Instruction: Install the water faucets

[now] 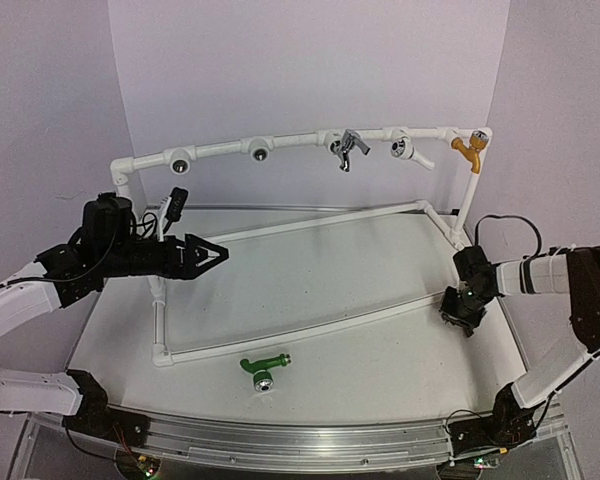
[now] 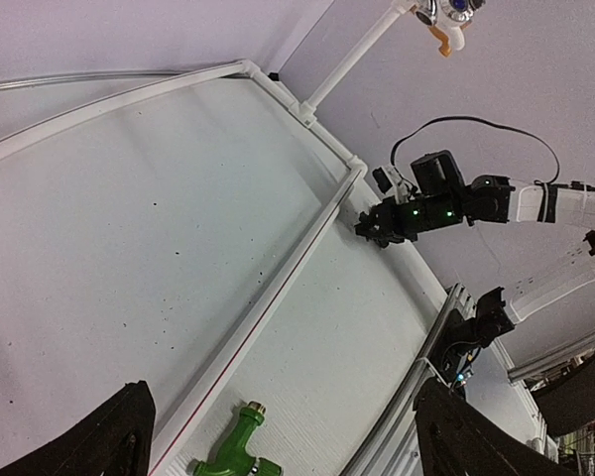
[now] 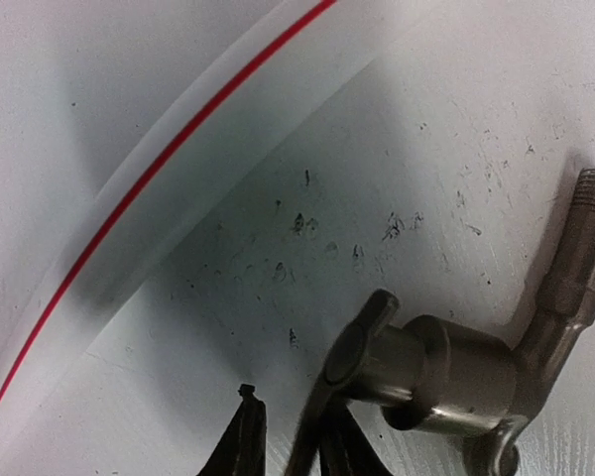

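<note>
The green faucet [image 1: 263,368] lies on the table near the front edge, just outside the white pipe frame; it also shows in the left wrist view [image 2: 230,448]. The dark metal faucet [image 3: 456,372] with a lever handle lies on the table and shows only in the right wrist view. My right gripper [image 1: 463,305] is down at the table by the frame's right side. Its fingers [image 3: 243,436] stand slightly apart around the lever, with a gap on the left. My left gripper [image 1: 215,252] is wide open and empty, held above the table's left side.
A white pipe frame [image 1: 310,222] lies on the table and rises to a back rail with two empty sockets [image 1: 181,165], a grey tap [image 1: 347,150], a white tap [image 1: 410,150] and an orange tap [image 1: 468,148]. A red-striped pipe [image 3: 178,149] runs beside the dark faucet.
</note>
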Controlling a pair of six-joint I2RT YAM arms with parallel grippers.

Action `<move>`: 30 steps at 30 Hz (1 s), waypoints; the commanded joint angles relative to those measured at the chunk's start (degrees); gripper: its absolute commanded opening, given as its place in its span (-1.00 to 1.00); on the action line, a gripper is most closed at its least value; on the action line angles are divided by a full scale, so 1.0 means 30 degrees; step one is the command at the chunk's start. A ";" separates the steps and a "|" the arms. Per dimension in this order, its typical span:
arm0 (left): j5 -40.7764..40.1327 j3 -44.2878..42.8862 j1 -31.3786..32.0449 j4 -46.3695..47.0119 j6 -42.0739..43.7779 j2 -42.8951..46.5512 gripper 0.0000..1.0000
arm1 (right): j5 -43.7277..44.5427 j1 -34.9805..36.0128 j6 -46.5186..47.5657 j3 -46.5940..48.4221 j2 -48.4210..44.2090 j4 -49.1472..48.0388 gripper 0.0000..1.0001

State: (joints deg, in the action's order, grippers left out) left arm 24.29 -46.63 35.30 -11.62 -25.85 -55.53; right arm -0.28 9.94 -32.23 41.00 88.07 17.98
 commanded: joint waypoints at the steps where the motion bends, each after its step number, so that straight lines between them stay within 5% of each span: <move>1: -0.1118 -0.0462 0.1108 0.2009 -0.0319 -0.1256 0.86 | 0.1138 0.0967 0.0320 -0.0447 -0.1507 -0.0305 -0.92; 10: -0.1285 -0.0817 0.2288 0.3703 -0.0501 -0.3140 0.93 | 0.0252 0.3364 0.0593 -0.0619 -0.6565 0.2204 -1.00; 19: -0.0339 -0.0706 0.2541 0.5513 -0.0769 -0.3783 0.94 | -1.4724 0.5550 0.5112 0.1294 -0.9229 -0.0003 -1.00; 30: 0.2708 -0.0147 0.5280 0.7443 0.2711 -0.3736 0.99 | -2.2460 1.0564 0.2639 0.5481 -0.4825 -0.4354 -1.00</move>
State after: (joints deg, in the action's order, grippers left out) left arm 26.07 -46.68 47.00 5.71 -25.13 -66.87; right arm -56.05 36.04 -23.33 50.73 68.49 11.75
